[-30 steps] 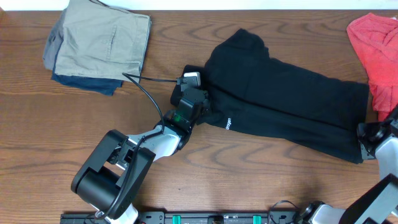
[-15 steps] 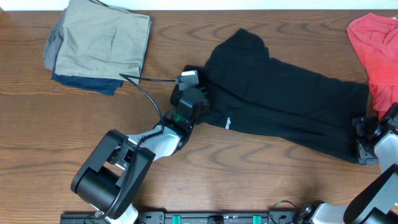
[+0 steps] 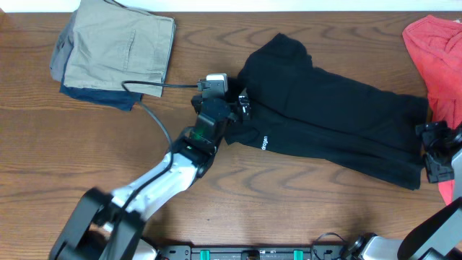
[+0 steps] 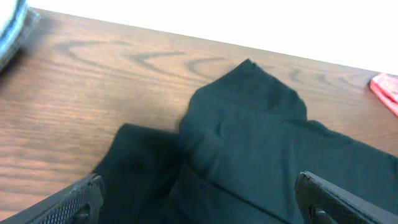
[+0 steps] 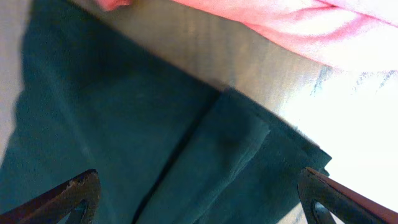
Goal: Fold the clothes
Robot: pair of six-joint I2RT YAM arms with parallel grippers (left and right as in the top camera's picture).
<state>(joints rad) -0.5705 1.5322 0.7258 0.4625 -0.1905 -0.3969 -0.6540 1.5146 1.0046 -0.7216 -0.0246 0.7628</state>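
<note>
The clothes, a black T-shirt (image 3: pixel 332 123), lie folded into a long band slanting across the table, with small white lettering (image 3: pixel 266 142) near the left end. My left gripper (image 3: pixel 238 112) hangs open over the shirt's left end; in the left wrist view its fingertips (image 4: pixel 81 200) straddle dark fabric (image 4: pixel 249 143) without pinching it. At the shirt's right end my right gripper (image 3: pixel 427 152) is open too. The right wrist view shows its jaws wide apart above a folded edge of the shirt (image 5: pixel 155 124), holding nothing.
A stack of folded garments (image 3: pixel 115 50), khaki on navy, sits at the back left. A red garment (image 3: pixel 437 58) lies at the back right, close to the right arm, and shows as pink cloth (image 5: pixel 280 25) in the right wrist view. The left arm's cable (image 3: pixel 151 87) loops over the table.
Both grippers have opened and let go of the shirt's ends. The left arm has stretched out and shifted slightly back and left; the right gripper has risen a little.
</note>
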